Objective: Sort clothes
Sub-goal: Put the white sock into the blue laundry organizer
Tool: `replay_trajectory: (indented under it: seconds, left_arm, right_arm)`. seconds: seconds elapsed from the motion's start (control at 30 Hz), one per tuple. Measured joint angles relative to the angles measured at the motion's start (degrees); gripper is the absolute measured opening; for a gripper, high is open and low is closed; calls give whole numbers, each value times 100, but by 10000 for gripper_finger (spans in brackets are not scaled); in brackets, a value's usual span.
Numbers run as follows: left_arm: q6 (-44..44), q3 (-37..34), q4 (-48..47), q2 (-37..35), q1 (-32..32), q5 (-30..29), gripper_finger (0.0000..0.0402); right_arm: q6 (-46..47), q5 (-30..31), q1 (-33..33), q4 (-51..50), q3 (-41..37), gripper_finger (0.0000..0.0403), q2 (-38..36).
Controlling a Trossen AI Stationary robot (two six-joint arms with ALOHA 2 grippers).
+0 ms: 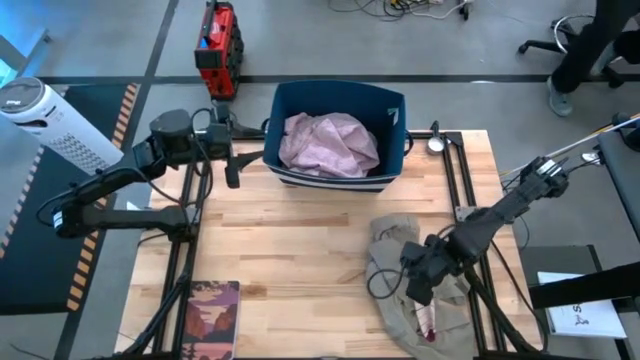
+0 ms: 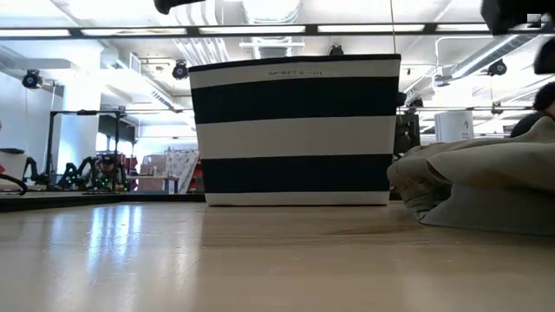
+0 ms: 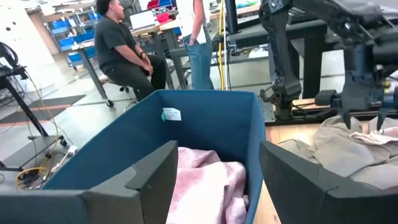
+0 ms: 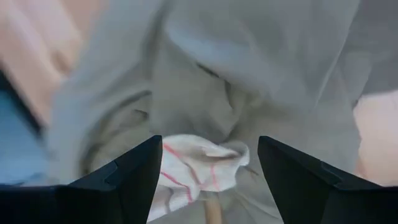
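Right gripper point(image 1: 422, 285), jaws wide, hovers over beige-khaki garment point(image 1: 395, 250) at lower right of bench point(image 1: 290, 240). Lilac-pink garment point(image 1: 330, 142) sits in navy bin point(image 1: 392, 110), top centre. Left gripper point(image 1: 232, 160), jaws wide, idle beside bin. Risk: jaws grab khaki plus white red-striped cloth point(image 4: 199, 168) together, so 2 pieces lift at once.

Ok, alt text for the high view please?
The right hand, open, hangs over a rumpled beige-khaki fabric garment on the wooden table. A pale lilac-pink garment fills the navy blue fabric bin; the left hand waits beside it.
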Motion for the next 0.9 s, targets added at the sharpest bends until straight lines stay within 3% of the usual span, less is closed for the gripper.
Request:
replay_trajectory:
  seconds: [0.37, 0.5, 0.63, 0.83, 0.9]
  left_arm:
    - [0, 0, 12, 206, 0, 0, 224]
    - [10, 0, 12, 260, 0, 0, 227]
    - [26, 0, 12, 289, 0, 0, 219]
    - [24, 0, 11, 278, 0, 2, 197]
    - [6, 0, 2, 267, 0, 2, 189]
  right_arm:
    - [43, -632, 128, -4, -75, 266, 1193]
    - [-138, -944, 128, -7, -77, 252, 1516]
    - [-359, -1049, 128, -7, -77, 190, 1664]
    - [-724, -1062, 124, -26, 36, 24, 1488]
    - [-729, -993, 124, -41, 125, 15, 1338]
